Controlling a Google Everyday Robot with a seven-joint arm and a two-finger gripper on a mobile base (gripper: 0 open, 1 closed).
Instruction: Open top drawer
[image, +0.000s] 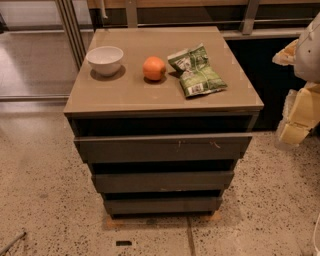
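Pale speckled stone floor (45, 200) spreads wide and open in front of and to the left of the desk, with a thin seam running toward the viewer and a small dark mark (123, 243) lying on it near the bottom edge. The desk stands on this floor with three flat, dark grey, handleless fronts stacked one above another, each wider than the one under it: the bottom drawer (162, 204), the middle drawer (162, 181), and the top drawer (162, 148), a long panel just below the desk's slab with small pale scratches right of centre and a dark gap above it. The desk (125, 97) has a smooth, square, grey-brown top with a straight front edge. On it sit, left to right, a round white bowl (105, 60) with a plain white inside, an orange (154, 68), and a crinkled green snack bag (196, 75) lying flat just beside the fruit. The gripper (299, 115), pale yellow and white, hangs at the right edge, apart from the desk's corner; it is open. Behind are metal rails and dark panels.
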